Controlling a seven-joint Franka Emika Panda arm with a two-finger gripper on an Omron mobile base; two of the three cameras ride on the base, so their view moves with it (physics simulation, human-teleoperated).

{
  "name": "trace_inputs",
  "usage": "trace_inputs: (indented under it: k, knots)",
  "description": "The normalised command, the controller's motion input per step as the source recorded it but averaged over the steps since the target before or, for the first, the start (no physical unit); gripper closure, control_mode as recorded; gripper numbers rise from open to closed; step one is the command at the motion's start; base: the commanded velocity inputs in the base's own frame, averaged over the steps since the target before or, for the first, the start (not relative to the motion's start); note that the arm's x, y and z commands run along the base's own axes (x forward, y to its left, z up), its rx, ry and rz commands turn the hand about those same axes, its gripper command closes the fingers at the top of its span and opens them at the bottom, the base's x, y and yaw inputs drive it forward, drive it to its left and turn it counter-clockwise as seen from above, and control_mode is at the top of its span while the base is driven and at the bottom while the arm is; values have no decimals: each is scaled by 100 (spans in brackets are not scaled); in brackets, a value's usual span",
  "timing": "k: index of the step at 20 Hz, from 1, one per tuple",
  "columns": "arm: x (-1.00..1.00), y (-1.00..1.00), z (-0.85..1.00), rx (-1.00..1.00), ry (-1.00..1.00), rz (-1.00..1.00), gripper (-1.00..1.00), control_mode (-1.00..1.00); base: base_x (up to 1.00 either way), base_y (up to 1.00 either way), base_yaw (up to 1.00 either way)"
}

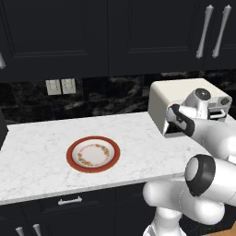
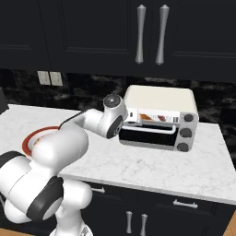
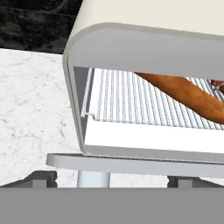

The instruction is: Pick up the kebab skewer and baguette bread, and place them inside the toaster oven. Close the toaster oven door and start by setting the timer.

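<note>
The cream-white toaster oven (image 2: 159,102) stands on the counter at the right, also seen as the toaster oven (image 1: 173,94). Its toaster oven door (image 2: 147,137) is lowered, and the silver handle (image 3: 131,164) lies just below the open mouth. The baguette bread (image 3: 188,94) lies on the wire rack inside, toward the right. A reddish-brown sliver of the kebab skewer (image 3: 217,83) shows behind it at the frame edge. My gripper (image 3: 113,179) is open, its fingertips (image 3: 41,178) spread wide just in front of the handle. The same gripper (image 2: 133,120) sits at the oven's front left.
A red-rimmed plate (image 1: 71,156) sits on the white marble counter (image 1: 37,152) to the left of the oven. Dark cabinets hang above, and drawers with silver pulls (image 2: 184,203) run below the counter edge.
</note>
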Motion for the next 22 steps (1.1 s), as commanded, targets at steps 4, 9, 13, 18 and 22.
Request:
trace_inputs:
  k: [4, 9, 13, 18, 22]
  knots:
    - [38, 21, -10, 0, 0, 9, -100, -100, 0, 0, 0]
    - [30, 20, -7, 0, 0, 8, -100, -100, 0, 0, 0]
    - [39, 21, -18, 0, 0, 8, -100, -100, 0, 0, 0]
    - [41, 20, -11, -2, 0, 9, -100, -100, 0, 0, 0]
    - [42, 18, -13, -4, 0, 9, -100, -100, 0, 0, 0]
